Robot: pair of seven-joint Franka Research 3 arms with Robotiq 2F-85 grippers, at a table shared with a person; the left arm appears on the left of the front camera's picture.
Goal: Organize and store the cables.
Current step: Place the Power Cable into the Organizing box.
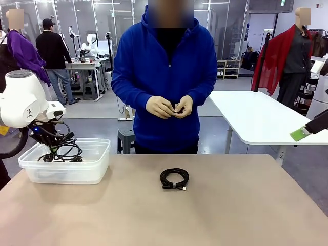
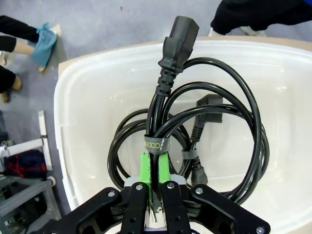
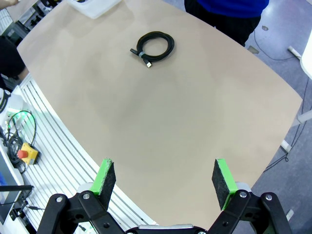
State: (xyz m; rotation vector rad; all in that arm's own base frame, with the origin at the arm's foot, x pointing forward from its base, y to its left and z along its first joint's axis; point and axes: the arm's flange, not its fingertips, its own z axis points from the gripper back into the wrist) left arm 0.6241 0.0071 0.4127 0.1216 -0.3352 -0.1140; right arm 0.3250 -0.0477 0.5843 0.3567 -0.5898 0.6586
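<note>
Item [image 1: 175, 110] in person's fingers [image 1: 183, 106] too small to identify, coiled cable [image 2: 165, 87] partly hidden behind left hand [image 2: 155, 165]

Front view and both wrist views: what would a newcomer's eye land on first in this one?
The left gripper, shut on a thick coiled power cable, holds it over the clear plastic bin at the left end of the table. A thin black coil lies alone mid-table, before a person in blue whose hands hold something small. The right gripper hangs open off to the right.
</note>
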